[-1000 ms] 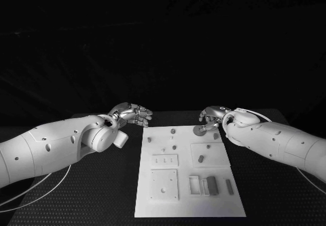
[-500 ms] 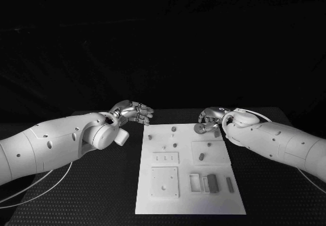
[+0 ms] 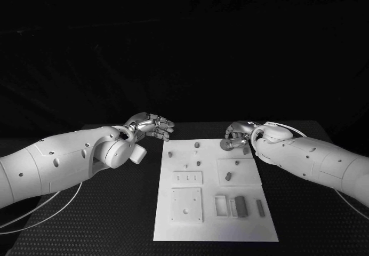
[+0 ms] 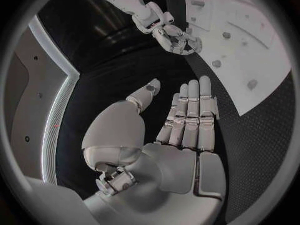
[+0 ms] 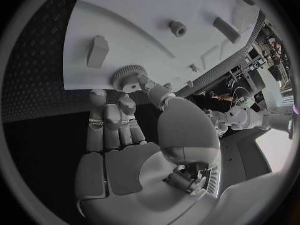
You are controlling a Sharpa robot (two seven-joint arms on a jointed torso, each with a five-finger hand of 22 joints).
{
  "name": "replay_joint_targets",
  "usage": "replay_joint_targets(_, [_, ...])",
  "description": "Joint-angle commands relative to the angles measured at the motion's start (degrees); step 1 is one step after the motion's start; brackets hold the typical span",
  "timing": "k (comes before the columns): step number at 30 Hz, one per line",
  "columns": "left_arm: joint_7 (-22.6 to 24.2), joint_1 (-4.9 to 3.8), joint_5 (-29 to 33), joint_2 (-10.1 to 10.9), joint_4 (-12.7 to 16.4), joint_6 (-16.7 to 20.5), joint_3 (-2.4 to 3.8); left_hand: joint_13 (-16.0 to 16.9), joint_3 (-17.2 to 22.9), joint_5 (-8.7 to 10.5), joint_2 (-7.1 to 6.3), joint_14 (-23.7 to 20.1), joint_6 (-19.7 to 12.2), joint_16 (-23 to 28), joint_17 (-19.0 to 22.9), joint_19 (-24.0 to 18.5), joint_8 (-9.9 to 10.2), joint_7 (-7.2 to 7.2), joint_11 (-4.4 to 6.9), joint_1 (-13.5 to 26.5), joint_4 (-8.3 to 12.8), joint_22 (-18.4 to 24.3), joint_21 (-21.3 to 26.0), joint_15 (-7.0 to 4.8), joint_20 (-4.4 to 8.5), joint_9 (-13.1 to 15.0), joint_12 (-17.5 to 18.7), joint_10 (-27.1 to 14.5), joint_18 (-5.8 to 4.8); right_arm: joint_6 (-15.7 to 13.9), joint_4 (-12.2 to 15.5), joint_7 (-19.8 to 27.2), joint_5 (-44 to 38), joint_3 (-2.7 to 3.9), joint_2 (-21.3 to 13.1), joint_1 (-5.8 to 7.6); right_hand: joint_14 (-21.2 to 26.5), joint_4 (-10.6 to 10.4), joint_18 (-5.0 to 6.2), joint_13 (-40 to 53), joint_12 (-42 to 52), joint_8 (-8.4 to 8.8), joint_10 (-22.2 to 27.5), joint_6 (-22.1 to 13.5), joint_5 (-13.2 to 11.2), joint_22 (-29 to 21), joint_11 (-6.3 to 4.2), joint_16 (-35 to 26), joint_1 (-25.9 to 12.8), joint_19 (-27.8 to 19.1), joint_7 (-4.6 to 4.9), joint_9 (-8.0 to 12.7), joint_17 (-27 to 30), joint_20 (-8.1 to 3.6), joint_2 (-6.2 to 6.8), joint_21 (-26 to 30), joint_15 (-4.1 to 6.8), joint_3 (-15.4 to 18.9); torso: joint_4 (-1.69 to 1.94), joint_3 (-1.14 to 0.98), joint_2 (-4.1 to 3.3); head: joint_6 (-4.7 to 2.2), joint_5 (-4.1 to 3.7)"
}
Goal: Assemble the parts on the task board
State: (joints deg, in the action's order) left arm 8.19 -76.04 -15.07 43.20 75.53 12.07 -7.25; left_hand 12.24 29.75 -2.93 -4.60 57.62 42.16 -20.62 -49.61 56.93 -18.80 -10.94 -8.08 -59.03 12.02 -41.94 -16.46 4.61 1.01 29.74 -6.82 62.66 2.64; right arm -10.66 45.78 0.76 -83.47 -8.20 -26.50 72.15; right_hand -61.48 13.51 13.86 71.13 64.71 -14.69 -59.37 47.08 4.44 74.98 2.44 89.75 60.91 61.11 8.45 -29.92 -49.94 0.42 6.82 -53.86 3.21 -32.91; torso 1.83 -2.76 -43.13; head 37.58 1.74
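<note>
The white task board lies in the middle of the black table. My right hand is down at the board's far right corner and pinches a small toothed gear between thumb and fingertips. In the right wrist view the gear lies at the board's edge, close to an upright peg. My left hand is off the board's far left corner, holding nothing. Its fingers are stretched out over the black mat, thumb apart.
Small pegs stand on the board's far half. Two square plates lie on its left side. A white tray and dark bars sit near the front right. The black mat surrounds the board.
The whole picture has shifted slightly. My right hand still pinches the gear at the board's corner. My left hand has not moved.
</note>
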Motion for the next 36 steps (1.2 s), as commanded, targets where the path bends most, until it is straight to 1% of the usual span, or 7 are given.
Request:
replay_joint_targets(1, [0.4,-0.07,-0.2,0.1,0.2,-0.8,0.05,0.1,0.0,0.11,-0.31,0.6,-0.3,0.3,-0.1,-0.4,0.4,-1.48,-0.24,0.0,-0.3,-0.1,0.3,0.03,0.03,-0.1,0.3,0.2,0.83,1.5,-0.2,0.8,0.1,-0.12,0.2,-0.53,0.3,0.5,1.14,-0.2,0.4,-0.01,2.5,0.5,0.1,1.2,0.15,0.3,0.1,-0.4,0.47,0.1,-0.1,-0.13,-0.66,-0.3,0.18,-0.2,0.07,-0.03,-0.04,0.14,0.12])
replay_joint_targets(5, [0.3,-0.07,-0.2,0.2,0.3,-0.7,0.05,0.1,0.0,0.11,-0.31,0.6,-0.3,0.4,-0.1,-0.4,0.4,-1.51,-0.24,0.0,-0.3,-0.1,0.3,0.03,0.03,-0.1,0.4,0.2,0.82,1.7,-0.6,0.7,0.1,-0.14,0.1,-0.88,0.3,0.6,1.14,-0.4,0.5,-0.02,2.6,0.5,0.1,1.2,0.15,0.3,0.0,-0.4,0.47,0.1,-0.1,-0.1,-1.02,-0.4,0.17,-0.2,0.02,-0.03,0.01,0.47,0.27])
replay_joint_targets(17, [0.3,-0.07,-0.2,0.3,0.5,-0.8,0.06,0.1,0.0,0.11,-0.28,0.6,-0.4,0.5,-0.2,-0.4,0.4,-1.55,-0.26,0.0,-0.4,-0.1,0.3,0.03,0.02,-0.1,0.4,0.2,0.82,2.5,-1.0,0.5,0.1,-0.21,0.0,-1.17,0.4,0.7,1.14,-0.9,0.8,0.09,2.8,0.4,0.1,1.2,0.29,0.3,-0.4,-0.5,0.64,0.2,-0.1,-0.04,-0.74,-0.4,0.07,0.0,-0.08,0.0,0.08,0.65,0.36])
replay_joint_targets(25, [0.3,-0.07,-0.2,0.4,0.4,-0.7,0.06,0.1,0.0,0.11,-0.28,0.6,-0.4,0.5,-0.2,-0.4,0.5,-1.56,-0.27,0.0,-0.4,-0.1,0.4,0.03,0.02,-0.1,0.5,0.2,0.82,3.8,-1.0,-0.3,0.0,-0.34,-0.1,-1.21,1.0,0.6,1.14,-2.1,1.2,1.39,4.1,-1.6,0.1,1.0,1.7,0.1,-1.2,-1.1,2.13,1.1,-0.1,0.25,0.51,-0.1,-1.24,-0.1,0.02,0.02,0.1,0.75,0.36])
replay_joint_targets(31, [0.3,-0.07,-0.2,0.5,0.5,-0.7,0.06,0.1,0.0,0.11,-0.28,0.6,-0.4,0.5,-0.2,-0.4,0.5,-1.57,-0.27,0.0,-0.4,-0.2,0.4,0.03,0.03,-0.1,0.5,0.2,0.82,4.8,-1.1,-0.7,-0.4,-0.39,-0.2,-1.24,1.1,0.3,1.14,-2.4,1.5,1.2,4.3,-1.2,0.1,1.0,1.77,0.1,-1.4,-1.1,2.15,1.1,-0.1,0.31,0.52,-0.2,-1.36,-0.1,-0.1,0.03,0.07,0.78,0.37])
replay_joint_targets(33, [0.3,-0.08,-0.2,0.4,0.6,-0.7,0.06,0.1,0.0,0.11,-0.28,0.6,-0.4,0.5,-0.2,-0.4,0.5,-1.57,-0.27,0.0,-0.4,-0.2,0.4,0.03,0.03,-0.1,0.5,0.2,0.82,4.9,-0.9,-0.6,-0.5,-0.41,-0.3,-1.25,1.1,0.2,1.14,-2.6,1.7,0.74,4.4,-0.4,0.1,1.1,1.62,0.1,-1.3,-1.1,1.99,0.9,-0.1,0.32,0.15,-0.2,-1.27,-0.3,-0.1,0.03,0.07,0.78,0.37])
replay_joint_targets(36, [0.3,-0.08,-0.2,0.5,0.7,-0.7,0.06,0.1,0.0,0.11,-0.27,0.6,-0.4,0.5,-0.2,-0.4,0.5,-1.58,-0.28,0.0,-0.4,-0.2,0.4,0.03,0.03,-0.1,0.5,0.2,0.82,4.5,-0.8,-0.3,-0.5,-0.42,-0.3,-1.26,1.1,1.0,1.14,-3.1,2.2,-0.28,4.4,1.3,0.1,1.1,1.09,0.2,-0.4,-1.1,1.43,0.5,-0.1,0.28,-1.54,-0.3,-0.81,-0.8,-0.1,0.01,0.08,0.8,0.28])
